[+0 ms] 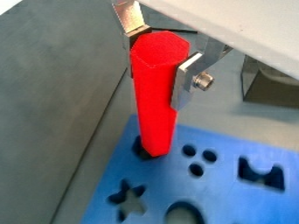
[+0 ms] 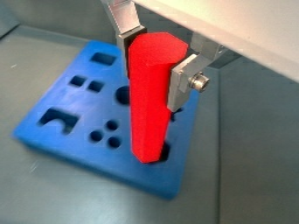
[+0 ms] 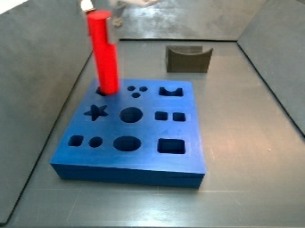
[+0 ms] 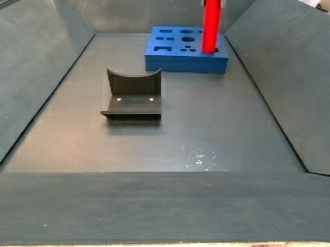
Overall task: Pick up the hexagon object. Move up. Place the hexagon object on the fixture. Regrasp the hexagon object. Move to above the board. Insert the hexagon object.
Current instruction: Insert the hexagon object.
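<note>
Wrist views both show the gripper (image 1: 156, 45) over a corner of the blue board (image 2: 70, 131), its silver fingers (image 2: 184, 80) clamped on the upper end of the upright red bar (image 2: 149, 96). The bar's lower end seems to sit in a corner hole. The fixture (image 4: 131, 96) stands well apart.

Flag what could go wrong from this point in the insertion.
The gripper holds only the top of the upright hexagon object, so a slight tilt could jam its lower end in the corner hole of the board. That hole sits near the board's edge, so sideways force might shift the board.
</note>
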{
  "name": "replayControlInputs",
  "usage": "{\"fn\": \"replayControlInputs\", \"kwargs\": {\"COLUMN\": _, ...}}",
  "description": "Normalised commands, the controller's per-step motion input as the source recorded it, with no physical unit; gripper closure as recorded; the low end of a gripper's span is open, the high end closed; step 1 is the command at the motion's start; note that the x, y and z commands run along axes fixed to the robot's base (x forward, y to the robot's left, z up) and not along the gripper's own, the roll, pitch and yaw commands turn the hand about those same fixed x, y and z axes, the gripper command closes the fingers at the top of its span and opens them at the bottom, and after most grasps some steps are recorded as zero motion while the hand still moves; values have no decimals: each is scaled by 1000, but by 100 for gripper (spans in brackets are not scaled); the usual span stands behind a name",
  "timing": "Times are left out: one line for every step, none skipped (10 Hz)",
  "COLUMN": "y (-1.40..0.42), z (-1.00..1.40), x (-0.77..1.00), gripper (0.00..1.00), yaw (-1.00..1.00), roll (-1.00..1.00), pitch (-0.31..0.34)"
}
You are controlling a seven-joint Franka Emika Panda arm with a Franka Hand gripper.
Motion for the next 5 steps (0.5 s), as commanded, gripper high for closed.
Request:
{"fn": "replayControlInputs", "kwargs": {"y": 0, "z": 0, "x": 0, "gripper": 100, "yaw": 0, "roll": 0, "pitch": -19}}
{"fn": "replayControlInputs", "kwargs": {"y": 0, "z": -91, "x": 77, "gripper": 100, "yaw": -17, "roll": -3, "pitch": 0}}
{"fn": "replayControlInputs", "kwargs": {"y": 357, "z": -411, "x": -303, "gripper": 100, "yaw": -300, "roll": -317, "pitch": -107}}
{"fn": "replayControlInputs", "kwargs": {"y": 240, "z": -320, "x": -86, "gripper": 100, "yaw": -191, "roll": -319, "pitch": -106}}
{"fn": "replayControlInputs", "kwargs": {"y": -20, "z": -211, "x": 23, "gripper": 100, "yaw": 0, "roll": 0, "pitch": -39}}
